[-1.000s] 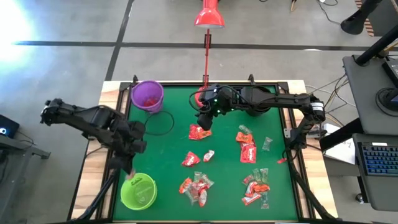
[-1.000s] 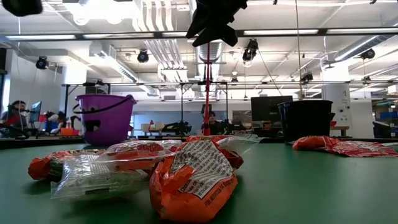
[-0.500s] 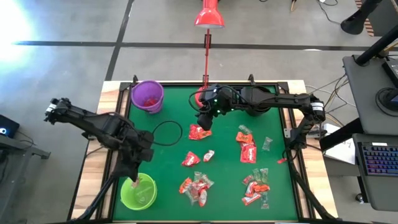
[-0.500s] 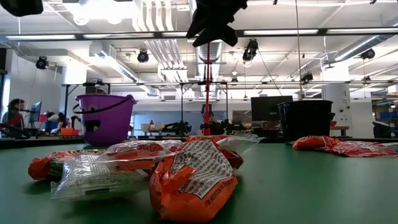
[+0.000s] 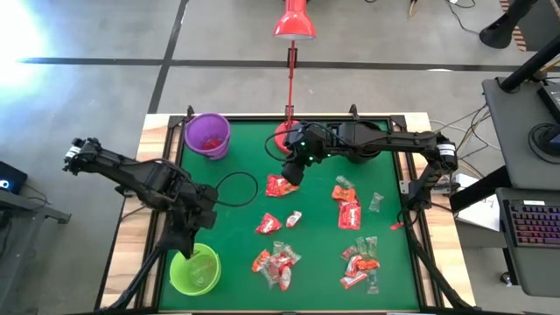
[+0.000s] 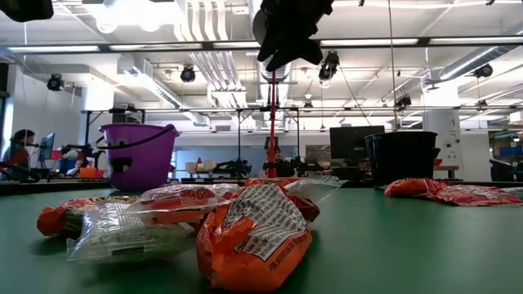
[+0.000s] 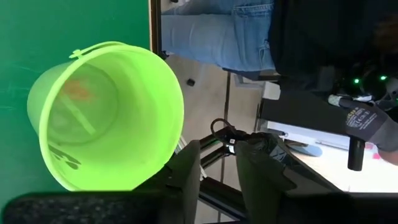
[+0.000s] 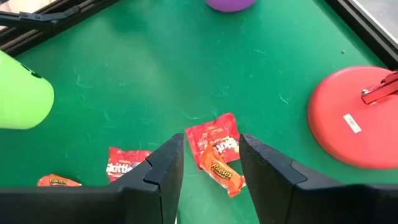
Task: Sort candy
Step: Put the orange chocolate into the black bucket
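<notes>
Several candy pieces lie loose on the green table: a red and orange pair, more at the middle and toward the right, and a heap near the front. My right gripper hangs open above the red and orange pair, touching nothing. My left gripper is open beside the rim of the green cup, with nothing between its fingers. An orange piece lies inside that cup. A purple cup stands at the far left.
The red lamp base stands on the table just beyond my right gripper, with its pole running off past the far edge. A raised frame runs along the table's left edge. Bare green cloth lies between the cups and the candy.
My left gripper has moved toward the table's near edge and down to the green cup. Half a second ago a pale pink piece showed at its fingertips over the cup; it no longer shows there. My right gripper has tipped slightly and otherwise stayed in place above the candy.
</notes>
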Robot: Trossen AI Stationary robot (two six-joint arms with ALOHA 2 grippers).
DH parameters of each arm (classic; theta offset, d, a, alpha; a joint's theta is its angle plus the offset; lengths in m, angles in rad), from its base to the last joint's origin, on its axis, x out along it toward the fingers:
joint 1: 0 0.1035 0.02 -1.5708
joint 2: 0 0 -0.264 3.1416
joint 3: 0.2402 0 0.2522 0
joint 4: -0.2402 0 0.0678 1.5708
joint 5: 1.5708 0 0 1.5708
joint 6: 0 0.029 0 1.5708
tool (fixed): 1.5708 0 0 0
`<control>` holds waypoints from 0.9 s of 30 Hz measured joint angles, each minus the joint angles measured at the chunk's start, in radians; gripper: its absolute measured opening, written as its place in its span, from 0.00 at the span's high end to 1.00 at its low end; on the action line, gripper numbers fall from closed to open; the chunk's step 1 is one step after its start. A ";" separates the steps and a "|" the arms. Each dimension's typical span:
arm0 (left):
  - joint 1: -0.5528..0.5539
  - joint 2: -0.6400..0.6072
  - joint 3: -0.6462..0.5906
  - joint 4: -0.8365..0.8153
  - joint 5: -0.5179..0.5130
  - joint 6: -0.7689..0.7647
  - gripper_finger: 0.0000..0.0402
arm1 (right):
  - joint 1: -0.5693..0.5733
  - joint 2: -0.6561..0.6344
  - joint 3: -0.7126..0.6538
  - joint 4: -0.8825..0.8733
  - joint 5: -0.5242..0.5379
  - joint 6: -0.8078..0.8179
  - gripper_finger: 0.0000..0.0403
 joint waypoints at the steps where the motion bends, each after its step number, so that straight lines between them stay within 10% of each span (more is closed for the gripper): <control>1: 0.000 0.000 0.000 -0.002 0.000 0.008 0.76 | 0.000 0.000 0.000 -0.003 0.000 0.000 0.63; 7: -0.001 -0.007 0.000 -0.046 -0.107 0.031 0.74 | 0.000 0.000 0.000 -0.072 -0.001 0.058 0.62; 18: 0.000 -0.104 0.000 -0.201 -0.612 0.072 0.74 | 0.007 0.000 -0.002 -0.489 0.132 0.168 0.62; 27: 0.000 -0.196 0.000 -0.203 -0.733 0.060 0.74 | 0.006 0.000 -0.136 -0.616 0.198 0.098 0.64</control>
